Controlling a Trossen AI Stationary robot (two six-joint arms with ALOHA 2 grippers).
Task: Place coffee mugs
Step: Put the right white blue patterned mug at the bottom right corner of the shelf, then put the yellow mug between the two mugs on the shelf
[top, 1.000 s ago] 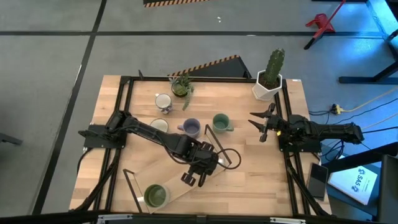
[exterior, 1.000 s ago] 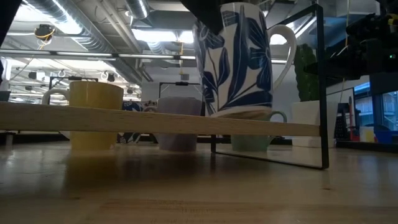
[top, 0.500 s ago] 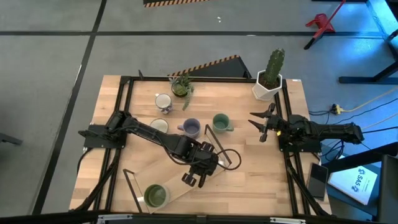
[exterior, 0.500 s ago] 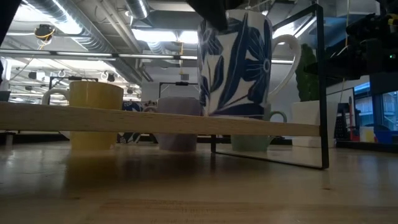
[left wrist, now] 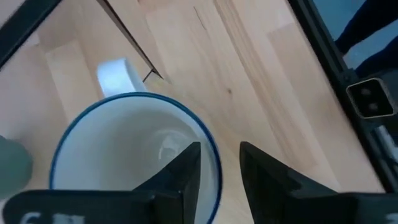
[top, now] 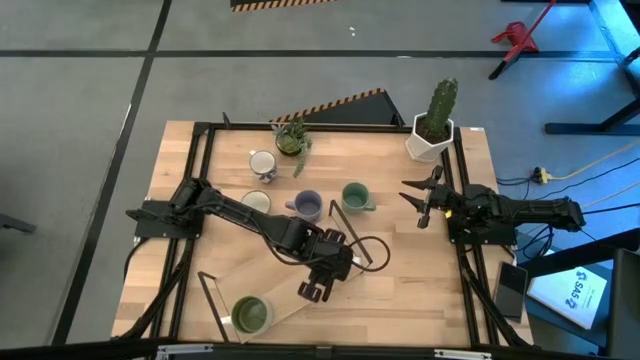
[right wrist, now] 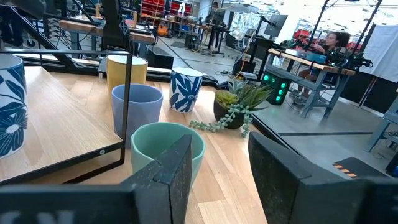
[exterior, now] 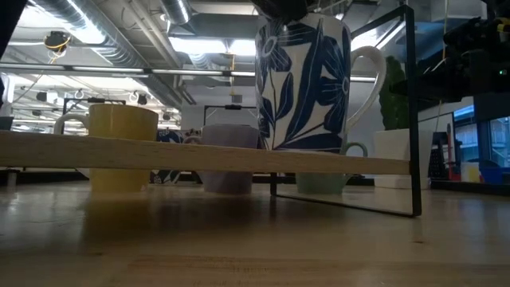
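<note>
A: Where was the blue-leaf mug [exterior: 307, 84] at that moment?

B: Standing upright on the raised wooden shelf [exterior: 199, 155], near the black wire frame [exterior: 412, 112] at the shelf's end, its handle turned toward that frame; in the left wrist view its white inside and blue rim [left wrist: 134, 146] lay right under the left gripper [left wrist: 217, 171].

A: And the jaws?

B: One finger [left wrist: 186, 168] sat inside the rim and the other [left wrist: 261, 168] outside, a narrow gap between them straddling the wall; whether they were pressing it, I could not tell; from above, the left gripper [top: 318, 285] hung over the middle of the shelf [top: 285, 300].

A: The other mugs?

B: An olive green mug [top: 250, 313] stood on the same shelf toward the near left corner; on the worktop [top: 390, 290] behind it stood a lavender mug [top: 308, 206] and a teal mug [top: 355, 196] side by side, with a cream mug [top: 256, 202] to the left and a second patterned mug [top: 262, 162] beyond, beside a small trailing plant [top: 292, 137].

A: And the right arm?

B: It waited at the worktop's right edge; the right gripper [top: 420, 198] pointed inward with jaws spread and nothing between them; a cactus in a white pot [top: 433, 128] stood at the far right corner.
</note>
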